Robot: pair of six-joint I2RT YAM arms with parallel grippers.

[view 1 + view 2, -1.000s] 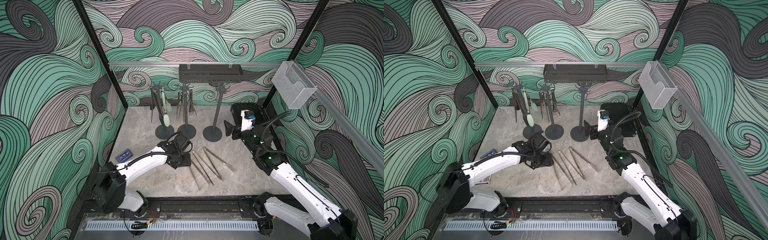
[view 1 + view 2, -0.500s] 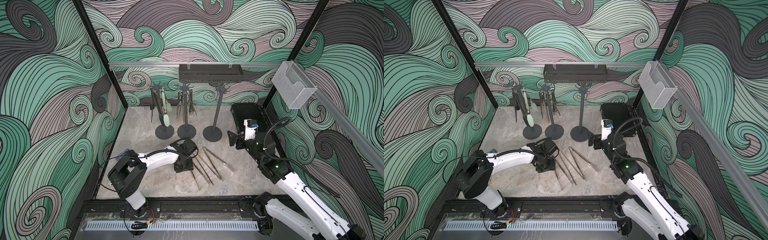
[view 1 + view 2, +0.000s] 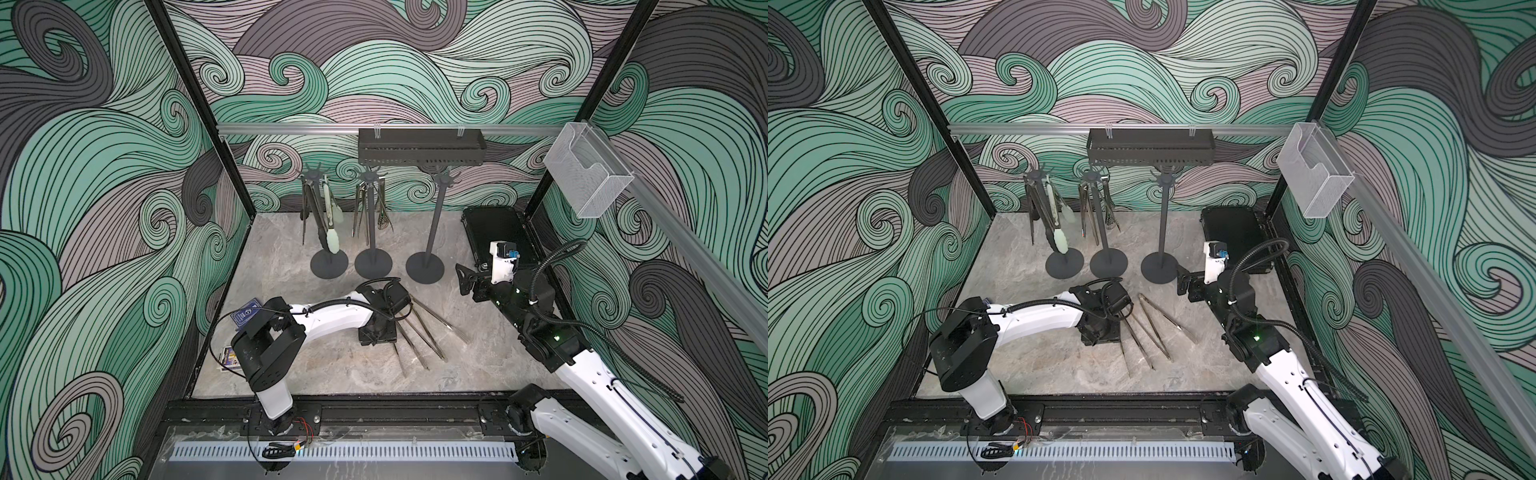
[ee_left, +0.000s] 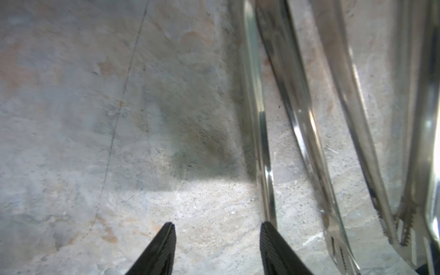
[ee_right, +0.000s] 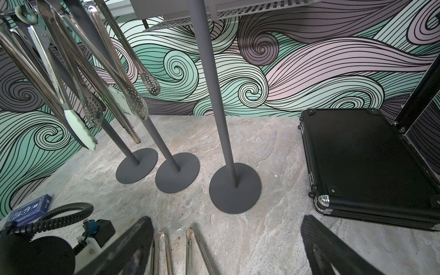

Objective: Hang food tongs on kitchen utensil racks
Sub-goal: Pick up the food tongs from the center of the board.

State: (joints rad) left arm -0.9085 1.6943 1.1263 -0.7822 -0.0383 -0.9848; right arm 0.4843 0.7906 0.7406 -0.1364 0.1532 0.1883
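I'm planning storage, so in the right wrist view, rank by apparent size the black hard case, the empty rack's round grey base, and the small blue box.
1. Black textured hard case, largest.
2. Empty rack's round dark grey base.
3. Blue box, partly behind a cable; true sizes unsure, since distances differ.

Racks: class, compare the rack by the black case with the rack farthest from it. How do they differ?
The rack by the case has bare hooks; the far rack carries several tongs, one green-tipped. The rack by the case stands beside the case; the far rack stands at the row's other end, the middle rack between them. Both have a dark grey pole, round flat base and star of hooks.
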